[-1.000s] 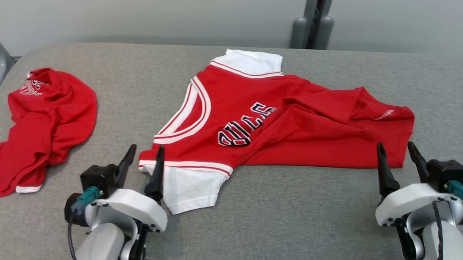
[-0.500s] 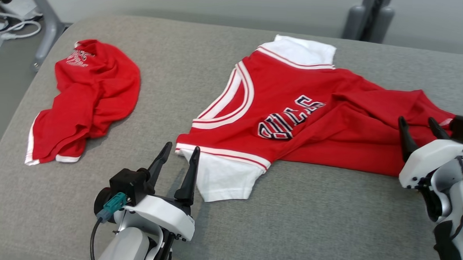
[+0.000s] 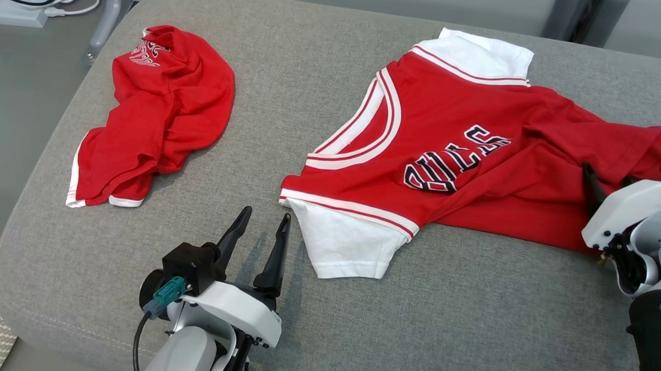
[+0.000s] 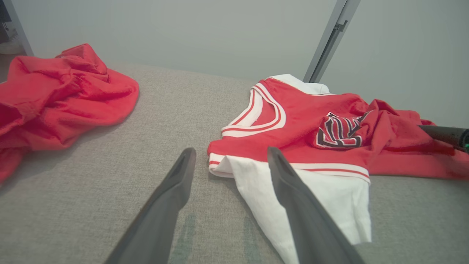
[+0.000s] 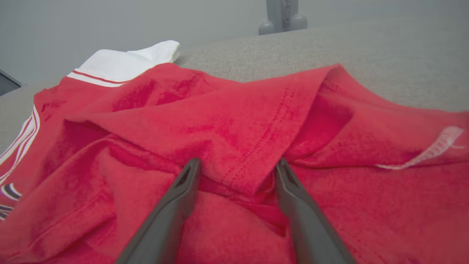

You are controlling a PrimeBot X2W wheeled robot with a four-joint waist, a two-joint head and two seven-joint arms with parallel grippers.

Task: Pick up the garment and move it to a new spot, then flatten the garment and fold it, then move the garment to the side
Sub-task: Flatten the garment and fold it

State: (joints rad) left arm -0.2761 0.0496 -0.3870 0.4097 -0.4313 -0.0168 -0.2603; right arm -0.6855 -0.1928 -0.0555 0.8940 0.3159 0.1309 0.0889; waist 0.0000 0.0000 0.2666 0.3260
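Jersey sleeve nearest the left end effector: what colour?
The sleeve is plain white, below a red-and-white striped band; the head view shows it best.

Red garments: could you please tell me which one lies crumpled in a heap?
The left garment; the jersey with white sleeves lies mostly spread out.

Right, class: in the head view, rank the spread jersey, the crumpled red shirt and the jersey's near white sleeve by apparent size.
Largest: spread jersey.
Then: crumpled red shirt.
Smallest: near white sleeve.
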